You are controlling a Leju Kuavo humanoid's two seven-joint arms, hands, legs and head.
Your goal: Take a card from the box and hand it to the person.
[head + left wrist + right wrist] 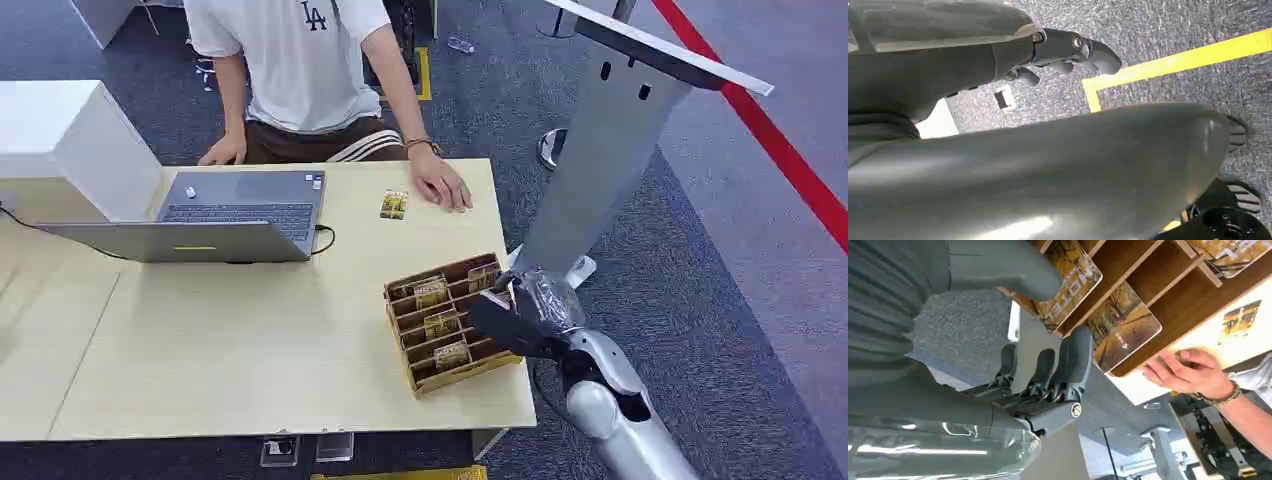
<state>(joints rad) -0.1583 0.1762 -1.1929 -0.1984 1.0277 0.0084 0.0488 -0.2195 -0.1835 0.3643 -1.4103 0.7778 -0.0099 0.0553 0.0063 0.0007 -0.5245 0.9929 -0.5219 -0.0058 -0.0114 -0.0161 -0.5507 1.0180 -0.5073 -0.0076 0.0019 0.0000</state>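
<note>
A brown wooden slotted box stands near the table's right front corner, with several yellow-brown cards upright in its slots. My right hand hovers at the box's right side, fingers apart and holding nothing. In the right wrist view the thumb and the dark fingers bracket the nearest cards in the box without gripping any. One card lies flat on the table beside the person's hand. My left hand hangs over the carpet, empty.
The person in a white shirt sits at the table's far edge, one hand on it. An open grey laptop sits left of centre, with a white cabinet at the far left. A grey slanted stand rises just right of the table.
</note>
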